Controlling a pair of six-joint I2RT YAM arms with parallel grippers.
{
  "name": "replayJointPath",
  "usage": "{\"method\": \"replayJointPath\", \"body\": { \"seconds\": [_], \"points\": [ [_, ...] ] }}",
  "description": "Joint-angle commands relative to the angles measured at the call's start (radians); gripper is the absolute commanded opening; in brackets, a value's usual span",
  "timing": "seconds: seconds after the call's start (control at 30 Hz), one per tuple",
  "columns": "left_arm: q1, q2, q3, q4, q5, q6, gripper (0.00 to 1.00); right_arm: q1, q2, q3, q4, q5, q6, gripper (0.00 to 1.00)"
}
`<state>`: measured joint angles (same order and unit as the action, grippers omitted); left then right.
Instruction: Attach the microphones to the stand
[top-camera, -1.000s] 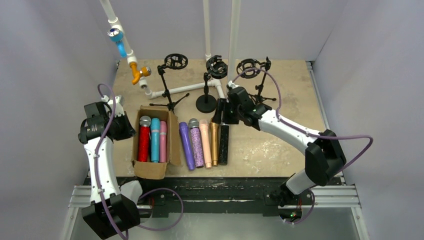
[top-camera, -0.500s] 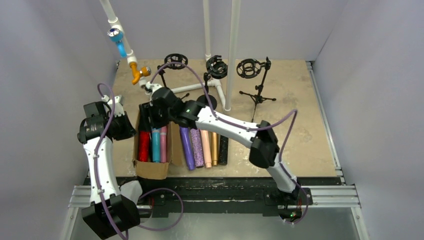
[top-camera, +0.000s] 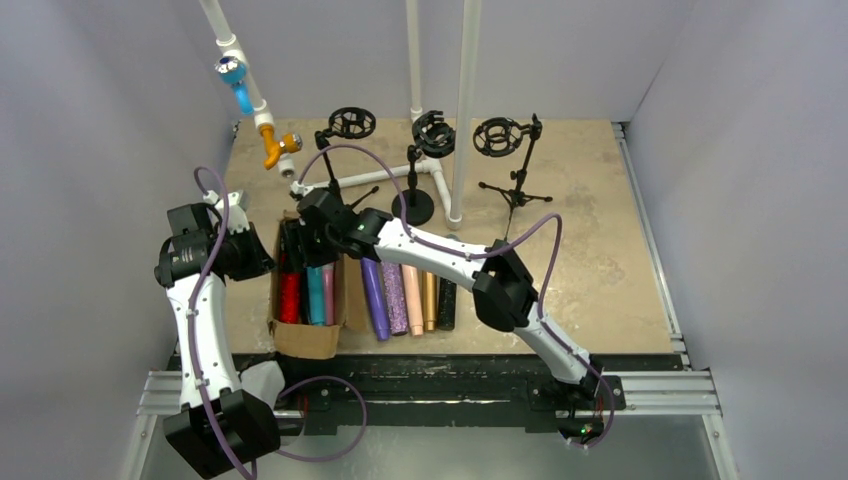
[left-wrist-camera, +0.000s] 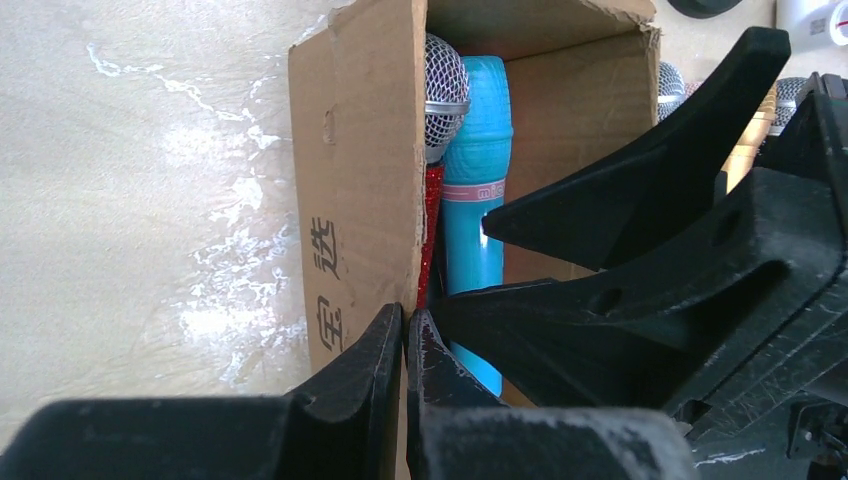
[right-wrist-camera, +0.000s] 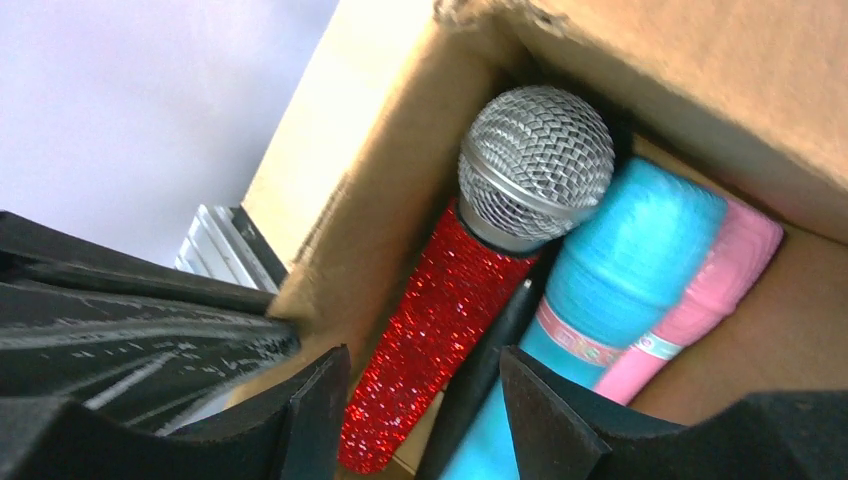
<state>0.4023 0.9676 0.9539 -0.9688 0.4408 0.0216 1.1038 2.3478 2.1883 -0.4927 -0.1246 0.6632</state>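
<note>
An open cardboard box (top-camera: 305, 340) holds a red glitter microphone (top-camera: 290, 298) with a grey mesh head, a blue one (top-camera: 316, 295) and a pink one (top-camera: 329, 295). My left gripper (top-camera: 265, 262) is shut on the box's left wall (left-wrist-camera: 350, 200). My right gripper (top-camera: 300, 248) is open over the box's far end, and in the right wrist view (right-wrist-camera: 425, 400) its jaws straddle the red glitter microphone (right-wrist-camera: 440, 320) without touching it. Purple (top-camera: 373, 298), purple glitter (top-camera: 394, 297), peach (top-camera: 413, 297), gold (top-camera: 429, 300) and black (top-camera: 446, 303) microphones lie in a row on the table.
Three black stands with ring mounts stand at the back (top-camera: 352, 123) (top-camera: 433, 133) (top-camera: 497, 136). A white pipe frame (top-camera: 462, 100) carries a blue tap (top-camera: 235, 75) and an orange one (top-camera: 275, 148). The right arm reaches across the row of microphones.
The right arm swung from the black microphone at the back centre leftwards to the box, then lowered slightly over its far end. The left arm has not moved.
</note>
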Motion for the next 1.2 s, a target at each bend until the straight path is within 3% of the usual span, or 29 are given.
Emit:
{"method": "replayJointPath", "body": {
  "seconds": [0.0,0.63,0.83,1.17],
  "points": [
    [-0.008,-0.024,0.051,0.018,0.098,-0.044,0.00,-0.001,0.029,0.071,0.033,-0.024,0.025,0.61],
    [-0.007,-0.049,0.035,0.039,0.186,-0.063,0.00,-0.002,0.165,0.123,-0.019,-0.030,0.047,0.59],
    [-0.006,-0.043,0.034,0.030,0.163,-0.034,0.00,-0.002,0.080,0.048,0.128,-0.075,0.056,0.46],
    [-0.007,-0.048,0.030,0.038,0.052,0.021,0.00,-0.019,-0.110,-0.082,0.318,-0.114,0.079,0.08]
  ]
}}
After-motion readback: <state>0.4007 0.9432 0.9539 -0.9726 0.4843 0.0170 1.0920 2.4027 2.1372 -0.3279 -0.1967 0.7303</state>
